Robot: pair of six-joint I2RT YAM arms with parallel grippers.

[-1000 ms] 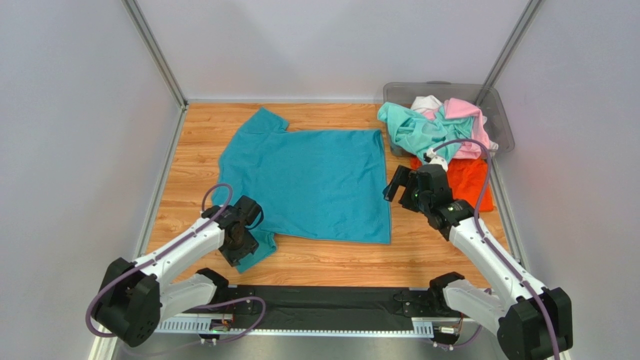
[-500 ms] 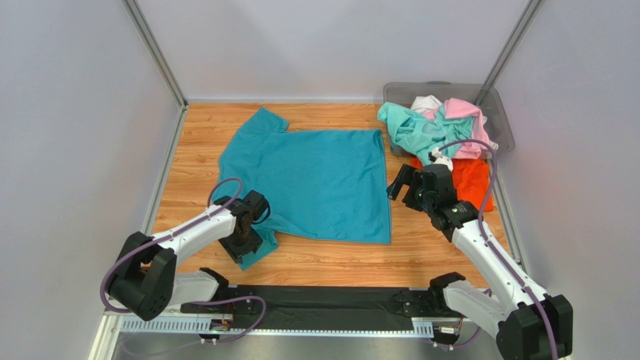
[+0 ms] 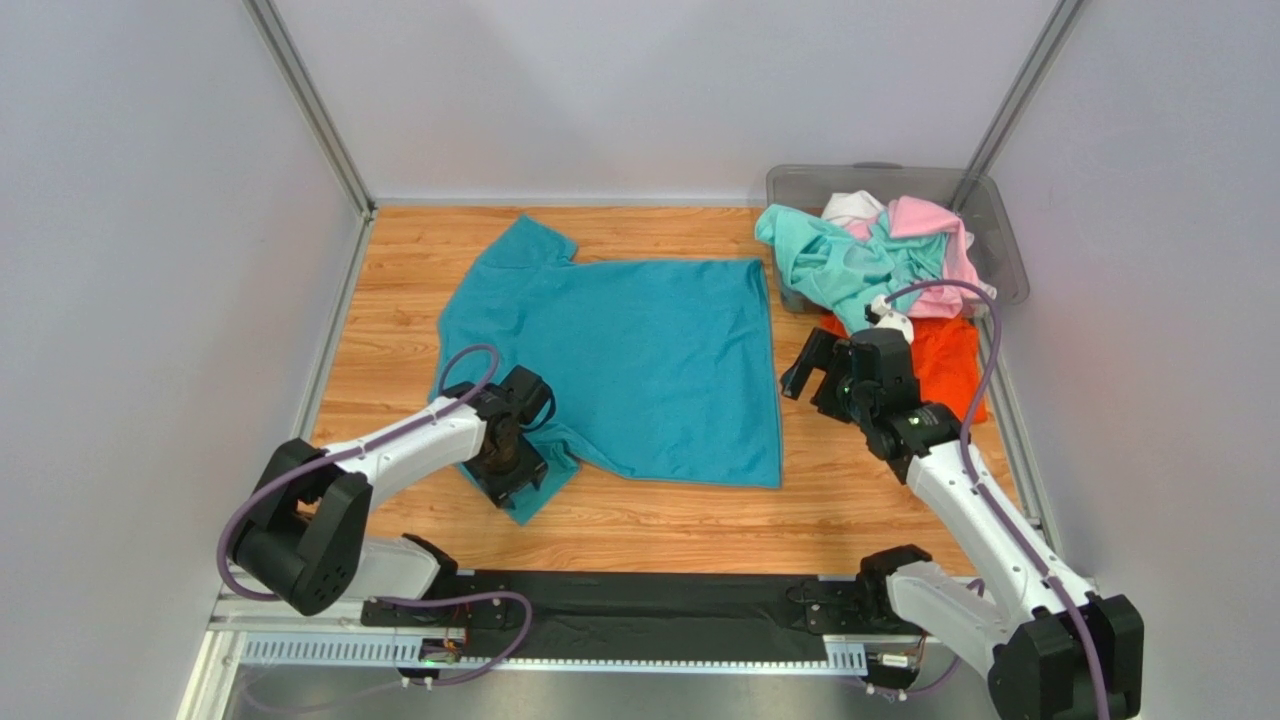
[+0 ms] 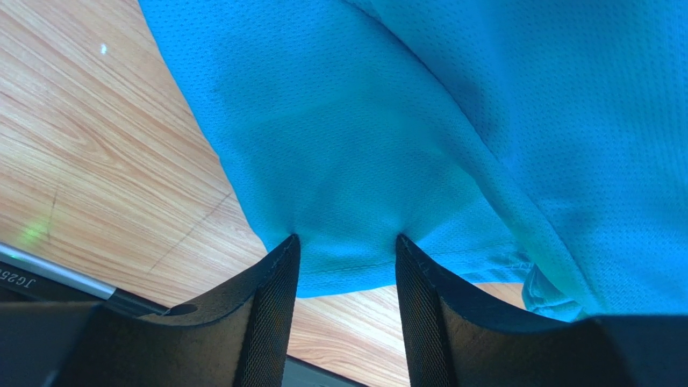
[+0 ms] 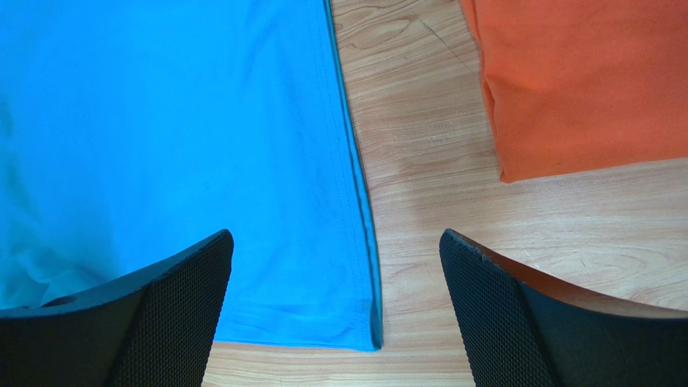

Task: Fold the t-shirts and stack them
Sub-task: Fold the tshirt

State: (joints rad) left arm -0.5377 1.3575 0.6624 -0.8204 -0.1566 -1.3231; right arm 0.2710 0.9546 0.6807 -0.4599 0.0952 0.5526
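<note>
Pale grey walls (image 3: 661,90) enclosed the wood-grain worktop (image 3: 394,285). At centre the teal-blue t-shirt (image 3: 631,360) lay flat. Jaws of left gripper (image 4: 346,250) pinched its near-left sleeve, apparently lifted slightly. Jaws of right gripper (image 5: 335,242) spread wide over the shirt's right hem.

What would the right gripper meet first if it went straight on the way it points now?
Most likely the teal-blue t-shirt near its hem, lying flat on the wooden table; the open right gripper straddles that edge, though depth is unclear.
</note>
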